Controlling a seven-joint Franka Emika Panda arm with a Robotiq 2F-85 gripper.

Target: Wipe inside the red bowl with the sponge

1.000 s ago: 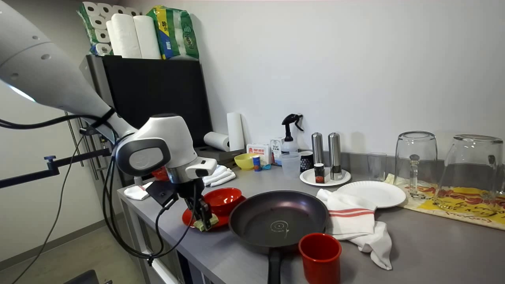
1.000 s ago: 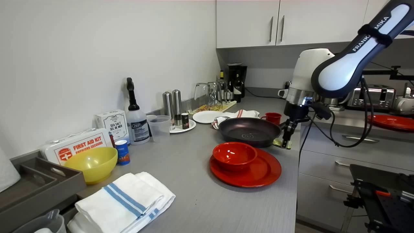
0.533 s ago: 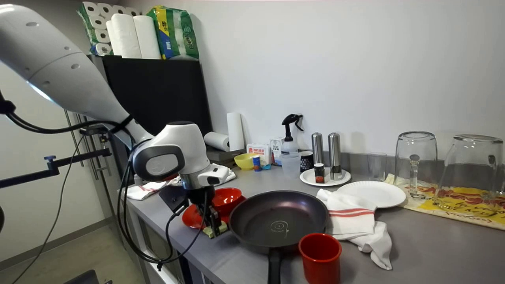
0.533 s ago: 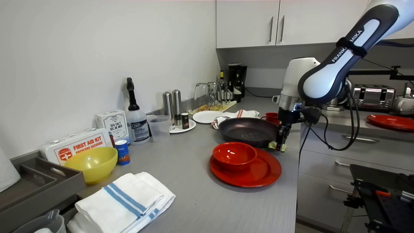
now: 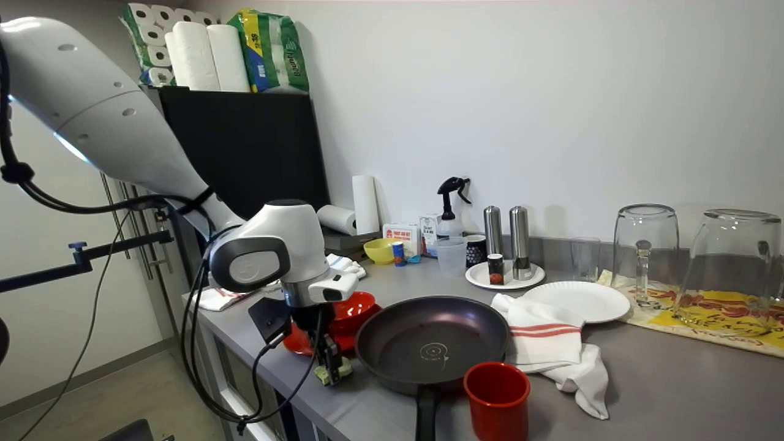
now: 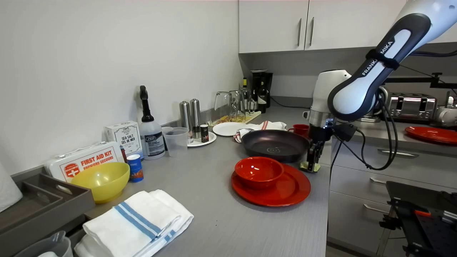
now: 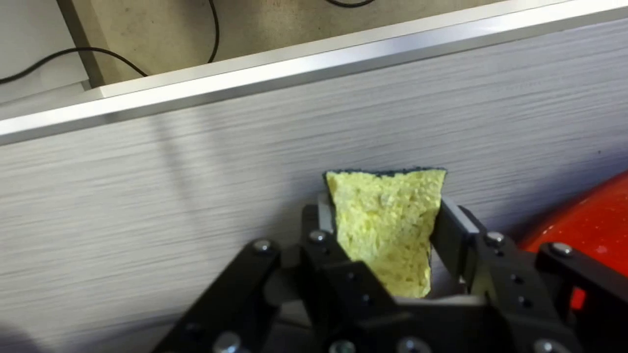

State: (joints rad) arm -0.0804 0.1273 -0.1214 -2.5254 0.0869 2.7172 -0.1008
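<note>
The sponge (image 7: 387,225) is yellow with a dark backing and is pinched between both fingers of my gripper (image 7: 385,211). In an exterior view the sponge (image 6: 304,165) and my gripper (image 6: 312,167) are low at the counter, between the black pan and the counter edge. Whether the sponge touches the counter I cannot tell. In another exterior view, the sponge (image 5: 321,375) shows beside my fingertips (image 5: 332,375). The red bowl (image 6: 259,173) stands upright on the red plate (image 6: 291,194); my arm partly hides the bowl (image 5: 354,309).
A black pan (image 5: 432,343) sits close to my gripper, its handle beside a red mug (image 5: 497,401). The counter edge (image 7: 294,73) runs close by. Folded towels (image 6: 135,221), a yellow bowl (image 6: 103,182) and a spray bottle (image 6: 152,139) stand farther off.
My gripper has moved with the sponge away from the red plate's side toward the counter by the pan, and has come lower. The red bowl and plate have not moved.
</note>
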